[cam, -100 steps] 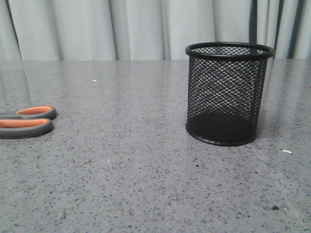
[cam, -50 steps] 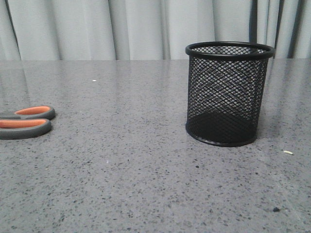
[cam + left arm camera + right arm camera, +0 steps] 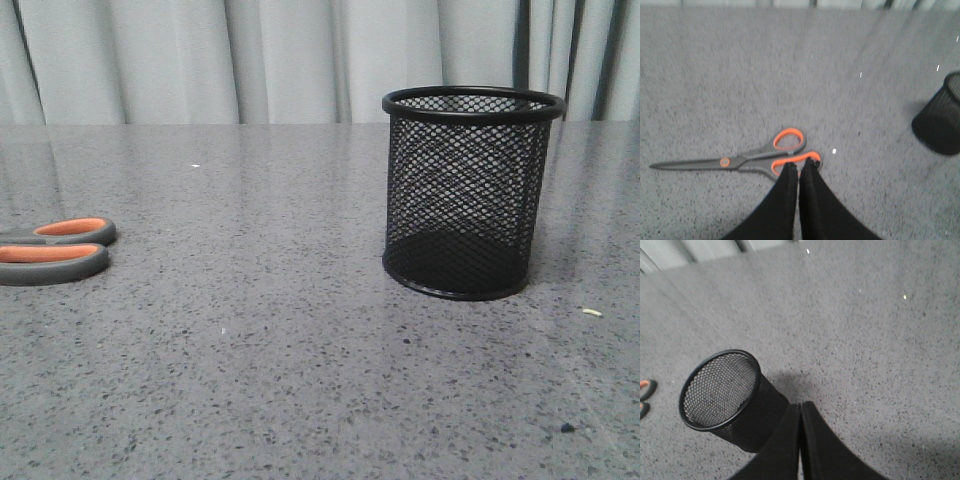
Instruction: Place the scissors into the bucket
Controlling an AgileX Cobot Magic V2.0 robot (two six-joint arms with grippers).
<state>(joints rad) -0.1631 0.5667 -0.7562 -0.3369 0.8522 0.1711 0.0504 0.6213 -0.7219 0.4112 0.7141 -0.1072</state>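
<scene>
The scissors (image 3: pixel 747 159) lie flat on the grey speckled counter (image 3: pixel 300 360), well apart from the black wire-mesh bucket (image 3: pixel 468 195) and off to its left as the front view shows it; only the orange-lined handles show at that view's left edge, with the blades out of frame. In the left wrist view the long axis of the scissors runs crosswise to the way the left gripper (image 3: pixel 799 167) points, handles toward the bucket and blade tips away from it; the bucket itself (image 3: pixel 939 120) stands upright at that view's edge, empty as far as the mesh lets one see.

The left gripper hangs well above the nearer finger loop, its two dark fingers pressed together with no gap between them and nothing held; the tips do not touch the handle. The right gripper (image 3: pixel 800 407) is likewise closed on nothing, well above the counter, back from the bucket (image 3: pixel 727 392) and far from the scissors, whose handles (image 3: pixel 644 395) barely peek in at that view's edge.

So the left arm is plainly the nearer one; its gripper would need to part its fingers and settle across the handles or shank, since the blades stretch away from the bucket.
</scene>
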